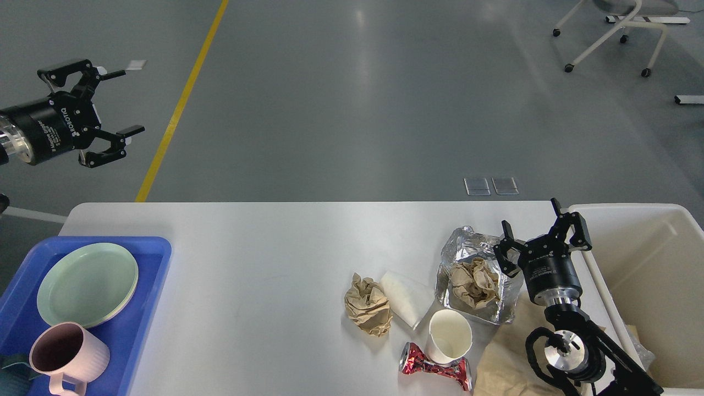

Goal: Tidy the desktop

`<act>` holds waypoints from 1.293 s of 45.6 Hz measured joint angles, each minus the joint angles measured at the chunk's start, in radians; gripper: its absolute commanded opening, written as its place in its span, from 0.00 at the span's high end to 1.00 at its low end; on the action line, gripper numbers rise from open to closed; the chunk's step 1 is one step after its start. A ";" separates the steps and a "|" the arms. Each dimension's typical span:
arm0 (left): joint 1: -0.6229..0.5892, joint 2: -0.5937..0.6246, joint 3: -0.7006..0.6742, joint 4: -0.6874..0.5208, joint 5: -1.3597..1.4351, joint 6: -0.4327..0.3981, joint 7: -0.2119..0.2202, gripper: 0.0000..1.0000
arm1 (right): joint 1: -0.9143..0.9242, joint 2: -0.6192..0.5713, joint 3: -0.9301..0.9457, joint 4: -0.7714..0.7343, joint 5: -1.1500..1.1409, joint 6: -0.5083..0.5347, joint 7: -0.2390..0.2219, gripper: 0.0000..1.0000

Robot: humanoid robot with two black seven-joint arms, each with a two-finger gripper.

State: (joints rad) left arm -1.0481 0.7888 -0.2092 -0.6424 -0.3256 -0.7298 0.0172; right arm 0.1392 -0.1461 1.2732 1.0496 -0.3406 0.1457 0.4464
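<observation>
The white desktop fills the lower view. On its right lie a crumpled brown paper ball, a white wrapper, a foil tray holding crumpled brown paper, a white paper cup, a crushed red can and a flat brown paper sheet. My right gripper is open and empty, just right of the foil tray, near the desktop's far right edge. My left gripper is open and empty, raised high beyond the desktop's far left corner.
A blue tray at the left holds a pale green plate and a pink mug. A cream plastic bin stands off the right edge. A chair base stands far back right on the floor.
</observation>
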 measured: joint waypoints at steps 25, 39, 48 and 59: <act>0.480 -0.446 -0.906 0.001 0.204 0.231 -0.104 0.04 | -0.001 -0.001 0.000 0.001 0.000 0.000 0.000 0.00; 0.706 -0.743 -1.348 -0.105 0.636 0.230 -0.108 0.04 | -0.001 -0.001 0.000 0.001 0.000 0.000 0.000 0.00; 0.736 -0.783 -1.410 -0.132 0.689 0.227 -0.144 0.04 | -0.001 -0.001 0.000 0.001 0.000 0.000 0.000 0.00; 0.745 -0.762 -1.407 -0.140 0.690 0.193 -0.159 0.04 | -0.001 -0.001 0.000 0.001 0.000 0.000 0.000 0.00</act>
State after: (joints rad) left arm -0.3035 0.0265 -1.6158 -0.7826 0.3644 -0.5371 -0.1417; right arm 0.1380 -0.1473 1.2732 1.0509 -0.3406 0.1457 0.4464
